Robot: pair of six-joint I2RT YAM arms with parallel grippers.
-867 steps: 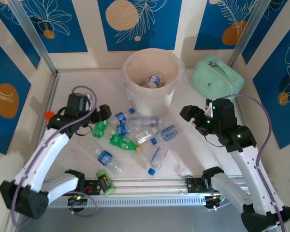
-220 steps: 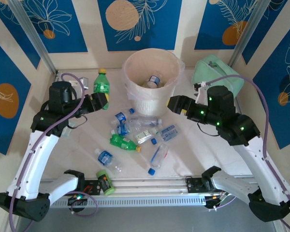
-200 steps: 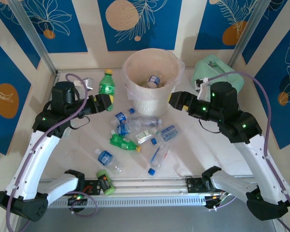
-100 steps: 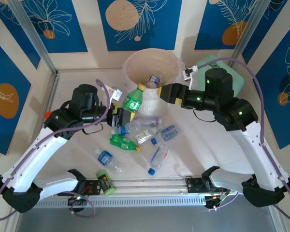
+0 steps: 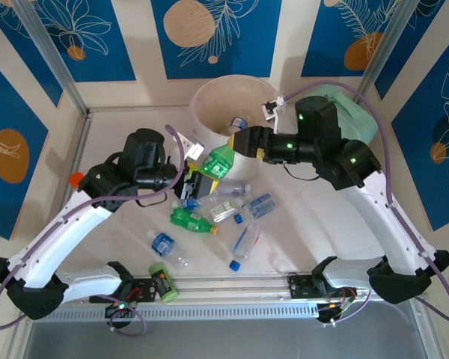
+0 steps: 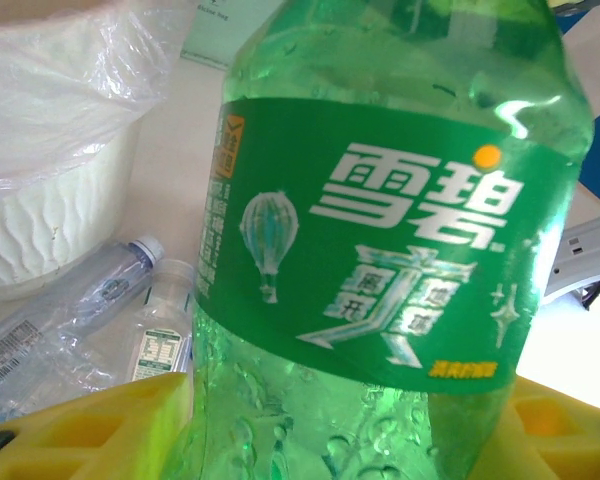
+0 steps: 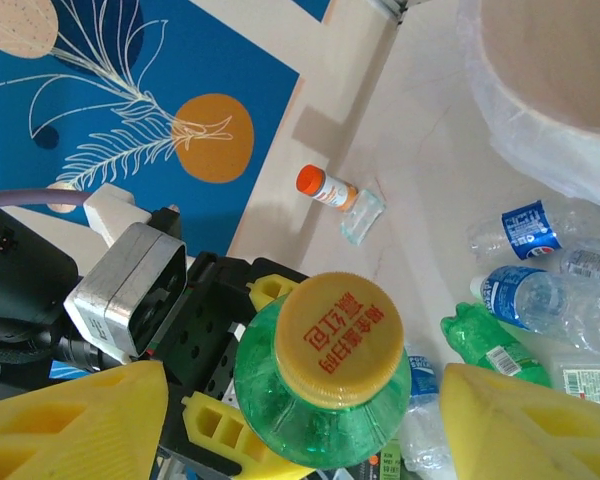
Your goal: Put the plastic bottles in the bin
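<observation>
The left gripper (image 6: pixel 320 430) is clamped on the lower body of a green bottle (image 6: pixel 390 230), its yellow fingers (image 6: pixel 90 425) pressed against either side below the green label. The bottle is held off the bench (image 5: pixel 314 217), tilted with its yellow cap (image 7: pixel 335 335) toward the bin (image 5: pixel 209 101); from above the cap overlaps the bin's near wall. The right gripper (image 5: pixel 238 140) sits over that cap with its jaws spread, one on each side and a gap between each and the cap, so it has hold of nothing. Inside the bag-lined bin lies a blue-labelled bottle (image 5: pixel 238 123). On the bench in front of the bin lie the other plastic bottles (image 5: pixel 224 191), loosely clustered: a second green one (image 5: pixel 188 219), a blue-labelled one (image 5: pixel 165 243) and a clear one (image 5: pixel 245 239) nearer the arm bases. A small orange-capped jar (image 7: pixel 325 186) lies well to the left, and a short green can (image 5: pixel 161 280) stands at the near edge.
</observation>
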